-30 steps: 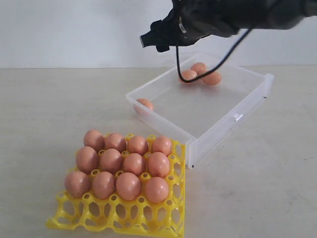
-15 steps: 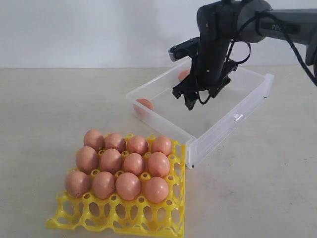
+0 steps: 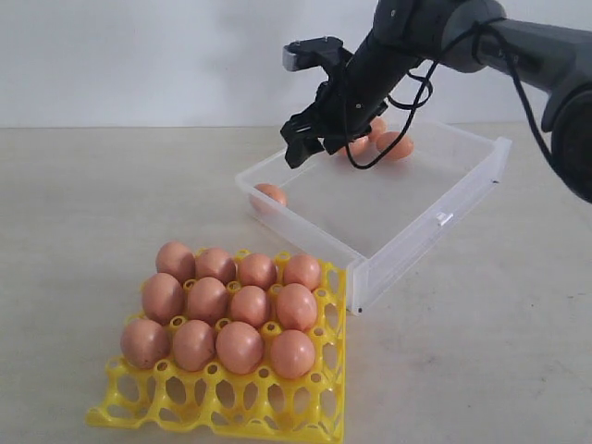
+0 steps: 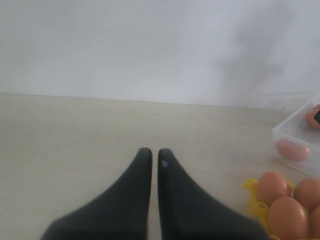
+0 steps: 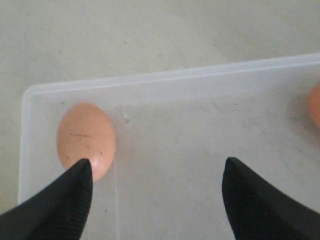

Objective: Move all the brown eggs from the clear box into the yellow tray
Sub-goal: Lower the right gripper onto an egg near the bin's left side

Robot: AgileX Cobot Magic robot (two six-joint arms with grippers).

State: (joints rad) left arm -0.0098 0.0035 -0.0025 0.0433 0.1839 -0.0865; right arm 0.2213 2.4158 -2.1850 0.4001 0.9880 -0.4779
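Note:
The clear box (image 3: pixel 416 242) holds one brown egg (image 3: pixel 269 193) alone in its near-left corner and a small cluster of brown eggs (image 3: pixel 395 145) at the far side, partly hidden by the arm. My right gripper (image 3: pixel 307 148) hangs open and empty above the box's far-left wall. In the right wrist view that lone egg (image 5: pixel 86 139) lies in the box corner (image 5: pixel 35 95), just beyond one fingertip (image 5: pixel 75 187) of the open gripper (image 5: pixel 157 167). The yellow tray (image 3: pixel 231 409) carries several eggs (image 3: pixel 250 305). My left gripper (image 4: pixel 151 152) is shut over bare table.
The tray's front row of cups (image 3: pixel 277 402) stands empty. Box and tray nearly touch at the tray's far right corner (image 3: pixel 344 277). The left wrist view catches the box corner (image 4: pixel 300 125), an egg (image 4: pixel 292 150) inside it, and the tray edge (image 4: pixel 252 192).
My right arm dipped into the middle of the box, then lifted and swung to the box's far-left side, uncovering the far eggs. Its jaws stayed open. No egg has moved.

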